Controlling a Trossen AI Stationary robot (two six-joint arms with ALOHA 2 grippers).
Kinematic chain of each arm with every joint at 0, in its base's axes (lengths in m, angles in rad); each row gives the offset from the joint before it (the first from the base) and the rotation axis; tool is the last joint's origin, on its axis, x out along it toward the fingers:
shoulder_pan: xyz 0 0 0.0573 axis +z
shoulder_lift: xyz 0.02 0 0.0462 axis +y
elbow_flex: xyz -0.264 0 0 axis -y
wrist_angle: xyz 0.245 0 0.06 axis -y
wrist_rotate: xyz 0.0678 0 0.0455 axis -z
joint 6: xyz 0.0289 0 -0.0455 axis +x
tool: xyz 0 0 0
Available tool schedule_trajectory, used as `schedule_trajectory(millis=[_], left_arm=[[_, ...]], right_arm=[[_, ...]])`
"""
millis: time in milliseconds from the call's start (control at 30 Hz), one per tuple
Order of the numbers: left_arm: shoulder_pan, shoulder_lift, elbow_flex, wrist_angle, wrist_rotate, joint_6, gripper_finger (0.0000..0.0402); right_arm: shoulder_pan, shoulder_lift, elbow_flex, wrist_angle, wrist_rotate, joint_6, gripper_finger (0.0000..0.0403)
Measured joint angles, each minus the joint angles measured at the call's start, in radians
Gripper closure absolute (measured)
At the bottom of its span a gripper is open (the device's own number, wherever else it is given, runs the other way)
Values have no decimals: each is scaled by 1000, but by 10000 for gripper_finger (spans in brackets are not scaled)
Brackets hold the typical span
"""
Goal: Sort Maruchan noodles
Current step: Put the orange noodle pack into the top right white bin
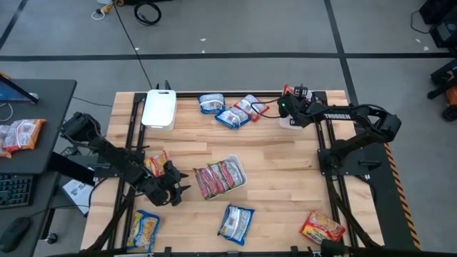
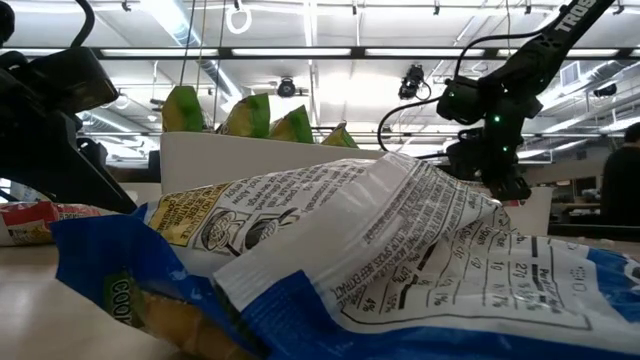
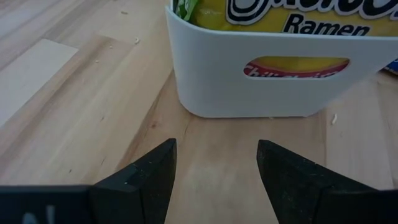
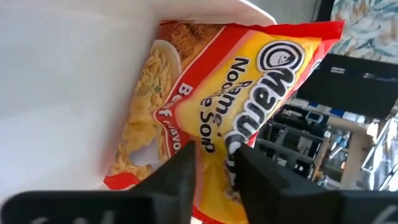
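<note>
From my remote station I count three white trays (image 1: 158, 108) on the worktop (image 1: 285, 164): two blue-white packets (image 1: 231, 118) behind the middle tray, one in front, and three orange-yellow packets (image 1: 323, 228) lying loose.

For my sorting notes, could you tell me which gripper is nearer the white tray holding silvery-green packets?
Left. The left gripper sits just beside that tray; the right gripper is far off.

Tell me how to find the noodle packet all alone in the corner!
Look down on the wooden table and go to the near corner on the right arm's side. A single orange-yellow-red packet lies flat there. Its closest neighbour, the blue-white packet along the same edge, is a different colour, and no tray is near it.
</note>
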Motion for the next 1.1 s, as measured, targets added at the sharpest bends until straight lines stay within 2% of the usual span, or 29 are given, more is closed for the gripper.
schedule_trajectory(millis=[267, 433, 600, 767, 867, 967, 1100], left_arm=[[0, 0, 0, 1, 2, -6, 175], [0, 0, 0, 2, 3, -8, 175], [0, 0, 0, 2, 4, -8, 175], [0, 0, 0, 14, 21, -4, 175], [0, 0, 0, 26, 22, 0, 175], [0, 0, 0, 40, 22, 0, 175], [0, 0, 0, 61, 22, 1, 175]], right_arm=[[1, 1, 0, -8, 9, 28, 185], [26, -5, -1, -11, 27, 43, 143], [104, -56, 12, -55, 89, 107, 125], [235, -107, 63, -220, 239, 207, 126], [304, -135, 107, -273, 254, 242, 127], [357, -153, 164, -273, 180, 348, 128], [402, -152, 228, -172, -56, 547, 131]])
